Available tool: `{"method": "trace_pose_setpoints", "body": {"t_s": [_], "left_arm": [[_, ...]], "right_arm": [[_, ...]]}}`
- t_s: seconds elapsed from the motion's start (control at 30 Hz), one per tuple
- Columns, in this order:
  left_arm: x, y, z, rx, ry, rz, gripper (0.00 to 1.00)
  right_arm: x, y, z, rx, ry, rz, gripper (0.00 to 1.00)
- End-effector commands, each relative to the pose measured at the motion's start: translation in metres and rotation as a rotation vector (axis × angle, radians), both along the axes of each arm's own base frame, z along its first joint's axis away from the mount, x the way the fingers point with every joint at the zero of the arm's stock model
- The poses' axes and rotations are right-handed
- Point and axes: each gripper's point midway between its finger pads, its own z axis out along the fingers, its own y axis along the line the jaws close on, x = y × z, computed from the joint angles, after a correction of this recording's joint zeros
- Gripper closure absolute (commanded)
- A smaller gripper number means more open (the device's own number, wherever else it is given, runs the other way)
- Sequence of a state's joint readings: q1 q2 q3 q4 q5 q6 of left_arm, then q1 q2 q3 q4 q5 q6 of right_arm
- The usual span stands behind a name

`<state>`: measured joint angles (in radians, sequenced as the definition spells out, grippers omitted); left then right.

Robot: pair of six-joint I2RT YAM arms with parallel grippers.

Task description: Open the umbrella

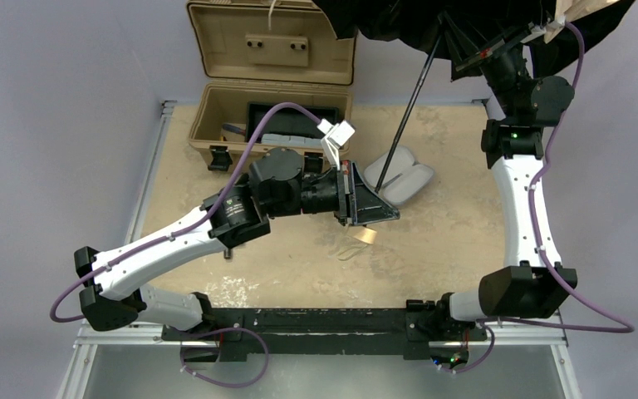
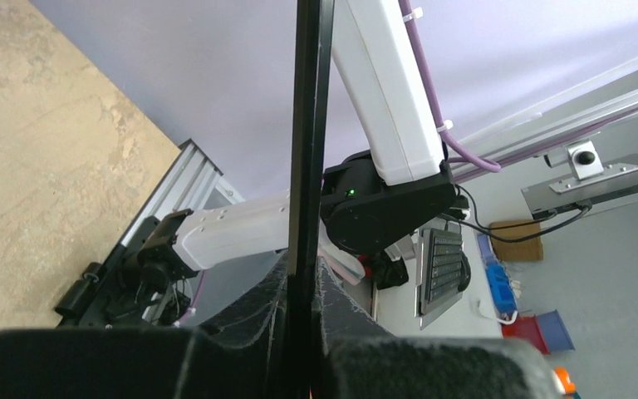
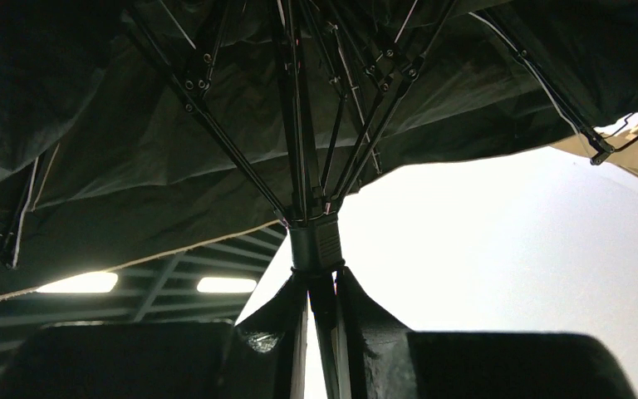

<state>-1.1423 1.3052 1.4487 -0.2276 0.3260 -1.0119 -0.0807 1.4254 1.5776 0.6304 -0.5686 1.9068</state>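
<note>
- Top external view: the umbrella [image 1: 416, 96] slants across the table [image 1: 432, 274]. Its small tan knob handle [image 1: 368, 236] is held well above the table's middle, and its thin shaft rises toward the far right corner.
- A thin strap [image 1: 348, 249] hangs from the knob above the tabletop, on the side toward the near edge.
- The canopy is spread out past the far edge and cut off by the top of the view. It shows mostly black lining [image 3: 116, 166], with a strip of cream-tan fabric at the rim.
- The left gripper [image 2: 303, 291] is clamped tight on the dark shaft just above the knob, with a finger pressed to each side.
- The right gripper [image 3: 320, 328] is raised beyond the far right corner, under the canopy. Its fingers sit on either side of the shaft directly beneath the runner [image 3: 316, 245] and seem to pinch it, though a sliver of light by one finger leaves the contact uncertain.
- Black ribs [image 3: 216, 133] fan outward from the runner.
- A tan toolbox [image 1: 216, 112] sits at the far left corner, its lid thrown back over the far edge.
- A lavender-grey case [image 1: 411, 184] lies just beside the left gripper, on the side toward the far edge, with the shaft crossing above it.
- A pale mark [image 1: 234, 206] on the left arm's joint is too small to read.
</note>
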Motion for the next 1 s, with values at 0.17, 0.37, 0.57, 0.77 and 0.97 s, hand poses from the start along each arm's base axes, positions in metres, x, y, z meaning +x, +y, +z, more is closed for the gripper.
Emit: {"method": "trace_pose_setpoints", "body": {"t_s": [0.17, 0.37, 0.57, 0.77, 0.97], "left_arm": [[-0.110, 0.058, -0.106, 0.593, 0.349, -0.345, 1.00], [-0.100, 0.041, -0.069, 0.497, 0.248, -0.352, 0.71], [-0.071, 0.021, -0.039, 0.391, 0.145, -0.310, 0.53], [-0.050, 0.000, -0.022, 0.304, 0.132, -0.282, 0.75], [-0.049, -0.013, -0.010, 0.238, 0.165, -0.284, 1.00]], "right_arm": [[-0.011, -0.115, 0.023, 0.195, -0.103, -0.630, 1.00], [-0.035, -0.066, -0.032, -0.006, 0.012, -0.570, 1.00], [-0.058, -0.046, -0.056, -0.086, 0.083, -0.530, 1.00], [-0.081, -0.043, -0.046, -0.107, 0.076, -0.536, 1.00], [-0.078, -0.020, -0.073, -0.189, 0.085, -0.423, 1.00]]}}
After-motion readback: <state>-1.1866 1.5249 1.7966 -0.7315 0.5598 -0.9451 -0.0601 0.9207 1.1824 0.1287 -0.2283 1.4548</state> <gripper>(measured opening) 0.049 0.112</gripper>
